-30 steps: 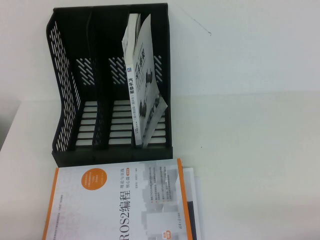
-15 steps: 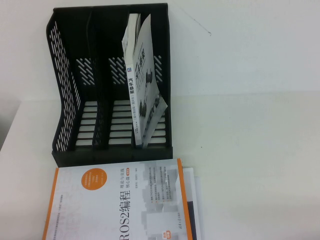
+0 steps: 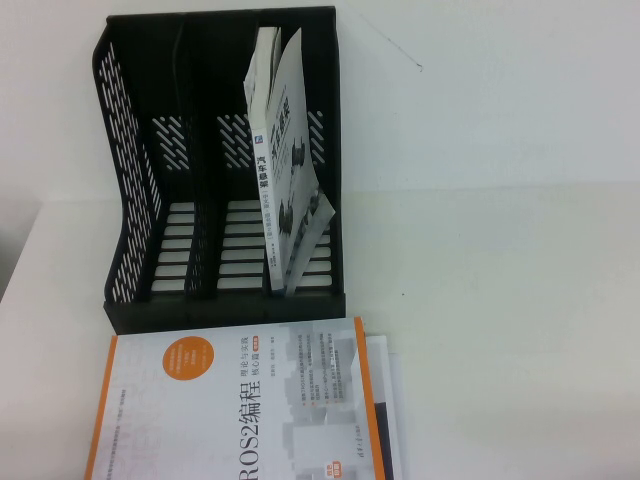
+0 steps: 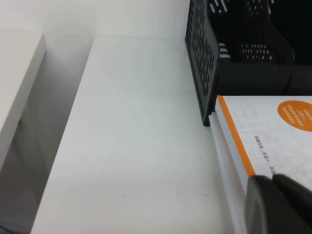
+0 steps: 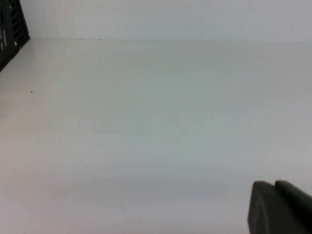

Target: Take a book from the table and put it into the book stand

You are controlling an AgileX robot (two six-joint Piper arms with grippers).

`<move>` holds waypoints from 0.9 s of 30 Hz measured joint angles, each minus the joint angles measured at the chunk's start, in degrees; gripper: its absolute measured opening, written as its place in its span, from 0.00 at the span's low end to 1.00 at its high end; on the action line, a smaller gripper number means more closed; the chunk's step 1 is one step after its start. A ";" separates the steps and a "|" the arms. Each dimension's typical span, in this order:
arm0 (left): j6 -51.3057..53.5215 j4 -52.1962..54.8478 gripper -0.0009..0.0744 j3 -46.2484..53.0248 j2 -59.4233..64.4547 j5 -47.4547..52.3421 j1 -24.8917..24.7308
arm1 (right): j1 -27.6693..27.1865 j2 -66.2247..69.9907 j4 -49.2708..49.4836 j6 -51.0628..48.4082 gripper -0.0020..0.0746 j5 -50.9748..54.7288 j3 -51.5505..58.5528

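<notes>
the large white paperback book with orange edge strips and grey "ros2" title lies flat on the plain white table at the lower left of the high view, just in front of the black plastic book stand with 3 slots. a grey-white book with car pictures leans in its rightmost slot. the left gripper hangs over the paperback's corner; the right gripper hangs over bare table. both are closed.
</notes>
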 joint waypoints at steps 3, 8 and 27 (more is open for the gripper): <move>0.00 0.21 0.01 0.00 0.00 0.00 0.00 | 0.00 0.00 0.00 0.00 0.02 0.00 0.00; 0.12 0.34 0.01 0.23 0.00 -2.45 0.00 | 0.00 0.00 0.00 0.00 0.02 -3.17 0.21; 0.25 0.46 0.01 0.35 0.00 -41.99 0.00 | 0.00 0.00 0.03 0.25 0.02 -32.78 0.24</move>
